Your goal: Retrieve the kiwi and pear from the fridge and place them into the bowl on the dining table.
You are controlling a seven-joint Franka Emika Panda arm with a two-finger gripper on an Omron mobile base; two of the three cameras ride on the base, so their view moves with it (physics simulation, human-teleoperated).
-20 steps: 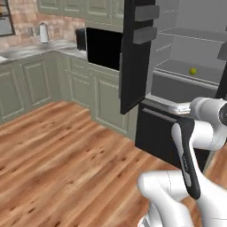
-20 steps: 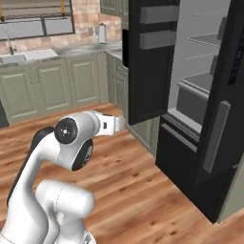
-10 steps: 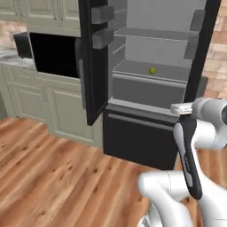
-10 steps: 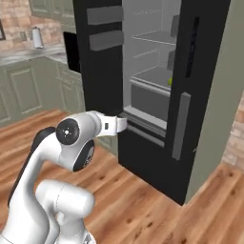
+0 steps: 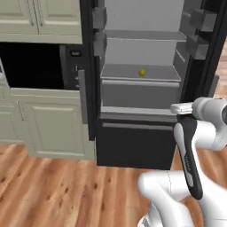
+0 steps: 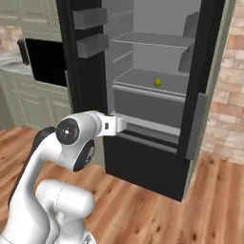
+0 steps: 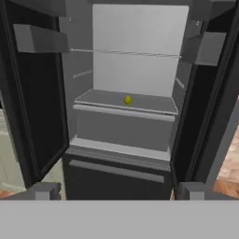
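The black fridge (image 5: 133, 148) (image 6: 143, 164) (image 7: 116, 175) stands straight ahead with both upper doors swung open. On its grey middle shelf lies a small yellow fruit, the pear (image 5: 142, 72) (image 6: 157, 82) (image 7: 127, 99), alone near the shelf's centre. My gripper (image 7: 119, 190) is open and holds nothing; it hangs in front of the fridge at about drawer height, well short of the shelf, and its hand shows as a white block (image 5: 181, 107) (image 6: 116, 125). The kiwi, the bowl and the dining table are out of view.
A built-in black microwave (image 5: 35, 66) (image 6: 45, 62) and pale green cabinets (image 5: 53, 124) sit left of the fridge. A brick wall (image 6: 231, 95) stands to its right. Door bins (image 7: 39, 39) (image 7: 210, 46) jut inward on both open doors. Wooden floor (image 5: 66, 190) lies below.
The whole picture has shifted: the base has swung round and closed in, so the open fridge now faces me squarely. The gripper has stayed open.
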